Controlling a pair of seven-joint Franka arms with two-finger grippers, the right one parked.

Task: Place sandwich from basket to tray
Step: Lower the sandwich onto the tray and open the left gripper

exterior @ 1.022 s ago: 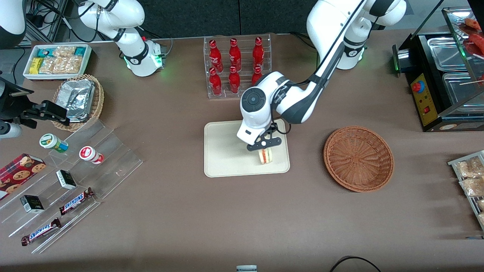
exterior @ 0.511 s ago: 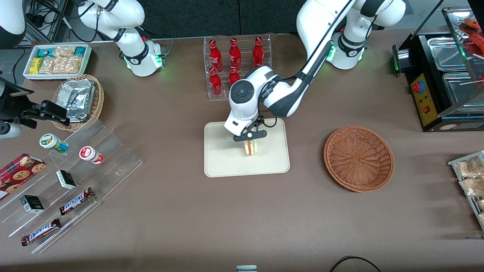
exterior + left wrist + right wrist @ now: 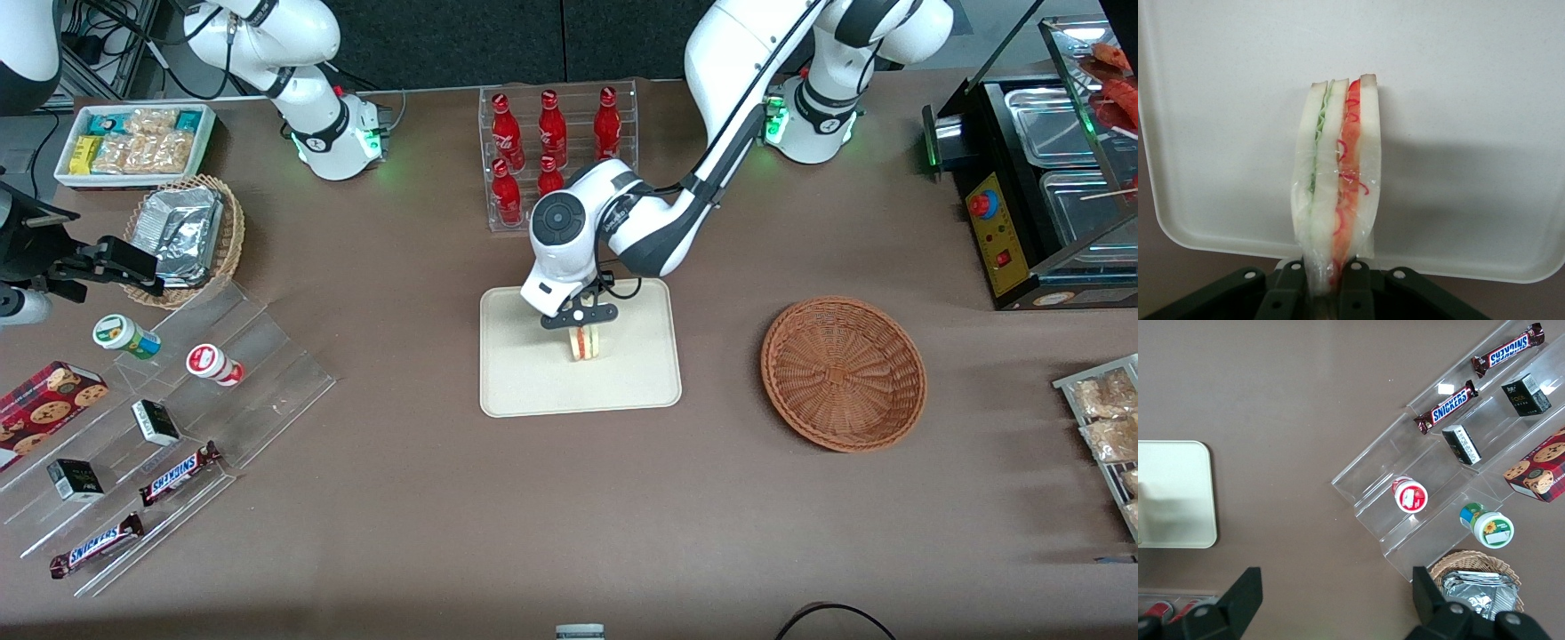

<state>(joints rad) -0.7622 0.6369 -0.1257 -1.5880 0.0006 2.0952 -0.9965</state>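
My jaws (image 3: 1323, 280) are clamped on the narrow end of the sandwich (image 3: 1337, 187), squeezing its clear wrap so the 3 bread slabs stand on edge with the green layer and the red layer in turn between them. I hold it this way because the pinched edge gives me grip without crushing the filling. In the front view the sandwich (image 3: 584, 342) hangs from me over the middle of the tray (image 3: 516, 382), pointing down toward 6 o'clock from my wrist; whether its lower edge is already touching the cream floor I cannot tell. The tray's low rim should keep it from sliding once I let go, so I judge the carry is nearly done and only the release remains.

The basket (image 3: 843, 373) lies at 3 o'clock from the tray, well apart, with nothing visible in it.

Nearest the front camera, toward the parked arm's end of the surface, 2 bars read SNICKERS (image 3: 96, 545) on a clear stepped rack. Farther off, at 12 o'clock from the tray, red bottles (image 3: 551, 133) stand in a clear rack; I cannot read their white script.
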